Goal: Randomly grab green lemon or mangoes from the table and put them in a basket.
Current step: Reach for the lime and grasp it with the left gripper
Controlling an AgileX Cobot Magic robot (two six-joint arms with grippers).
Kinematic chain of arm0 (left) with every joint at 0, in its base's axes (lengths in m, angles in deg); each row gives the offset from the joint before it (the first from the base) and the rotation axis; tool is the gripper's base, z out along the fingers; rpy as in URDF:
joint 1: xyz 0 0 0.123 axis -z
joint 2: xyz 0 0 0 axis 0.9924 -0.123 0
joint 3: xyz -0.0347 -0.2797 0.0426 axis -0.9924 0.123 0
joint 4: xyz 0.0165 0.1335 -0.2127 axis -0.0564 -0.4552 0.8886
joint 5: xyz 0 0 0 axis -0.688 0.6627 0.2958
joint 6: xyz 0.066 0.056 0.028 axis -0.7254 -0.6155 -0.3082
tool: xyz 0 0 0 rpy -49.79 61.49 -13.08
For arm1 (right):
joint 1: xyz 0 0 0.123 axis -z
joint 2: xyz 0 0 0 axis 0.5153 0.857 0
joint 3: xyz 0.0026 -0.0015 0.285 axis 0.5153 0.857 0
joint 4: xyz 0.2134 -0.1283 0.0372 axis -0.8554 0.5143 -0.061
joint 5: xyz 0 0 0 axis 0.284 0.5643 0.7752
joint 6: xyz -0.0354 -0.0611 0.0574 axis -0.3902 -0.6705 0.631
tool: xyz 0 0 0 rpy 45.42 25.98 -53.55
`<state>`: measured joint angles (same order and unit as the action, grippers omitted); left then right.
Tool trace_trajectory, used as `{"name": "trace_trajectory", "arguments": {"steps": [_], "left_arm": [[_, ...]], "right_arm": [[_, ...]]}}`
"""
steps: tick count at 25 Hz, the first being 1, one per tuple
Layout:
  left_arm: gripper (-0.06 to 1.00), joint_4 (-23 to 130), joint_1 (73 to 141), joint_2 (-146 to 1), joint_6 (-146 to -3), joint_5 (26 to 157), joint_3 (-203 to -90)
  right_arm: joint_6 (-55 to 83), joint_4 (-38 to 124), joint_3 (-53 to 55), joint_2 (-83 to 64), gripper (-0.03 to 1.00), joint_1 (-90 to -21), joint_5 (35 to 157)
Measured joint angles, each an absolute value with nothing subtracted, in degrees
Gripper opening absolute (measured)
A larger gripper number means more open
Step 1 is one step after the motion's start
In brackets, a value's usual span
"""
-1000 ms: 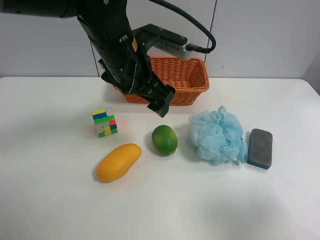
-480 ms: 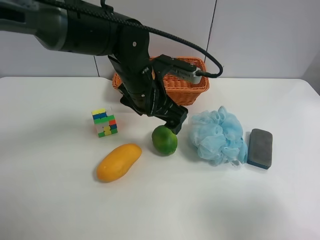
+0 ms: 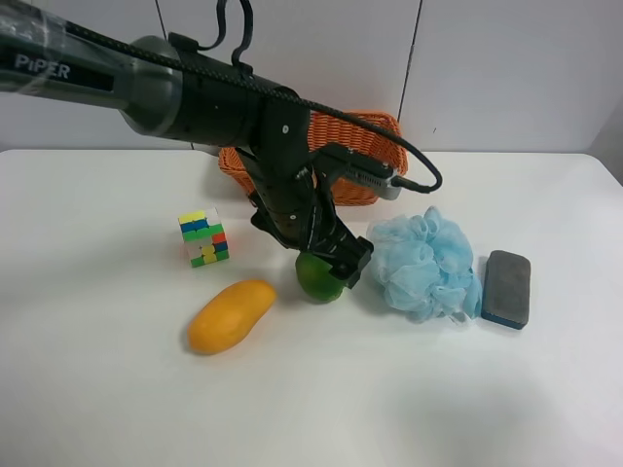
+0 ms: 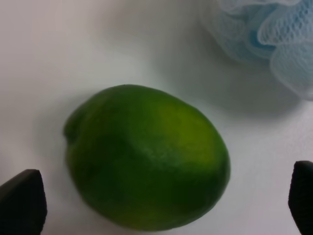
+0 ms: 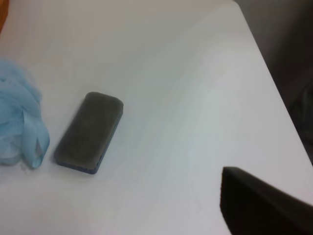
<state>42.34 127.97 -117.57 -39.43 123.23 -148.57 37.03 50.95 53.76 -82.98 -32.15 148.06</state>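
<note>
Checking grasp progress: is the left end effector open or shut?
Open: the left end effector has its fingertips wide apart, either side of the green lemon, not touching it.

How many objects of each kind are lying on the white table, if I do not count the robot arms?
Fruits: 2 (green lemon, mango)
Basket: 1
Puzzle cube: 1
Blue bath sponge: 1
Dark grey block: 1
Total: 6

The left arm (image 3: 282, 185) hides much of the green lemon (image 3: 313, 283) and part of the basket (image 3: 368, 139).
</note>
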Motion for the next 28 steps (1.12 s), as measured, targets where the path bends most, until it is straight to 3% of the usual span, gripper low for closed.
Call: {"name": "trace_trajectory", "arguments": {"steps": [21,24,27,28], "left_arm": [[0.99,42.16,128.9,-122.42,-39.66,120.08,-148.57],[0.92,42.16,128.9,-122.42,-39.66,120.08,-148.57],[0.75,42.16,128.9,-122.42,-39.7,120.04,-148.57],[0.75,42.16,128.9,-122.42,-39.7,119.97,-148.57]], "right_arm": [[37.03,50.95,53.76,-82.98,0.99,-32.15,148.06],[37.03,50.95,53.76,-82.98,0.99,-32.15,148.06],[37.03,50.95,53.76,-82.98,0.99,-32.15,148.06],[37.03,50.95,53.76,-82.98,0.99,-32.15,148.06]]}}
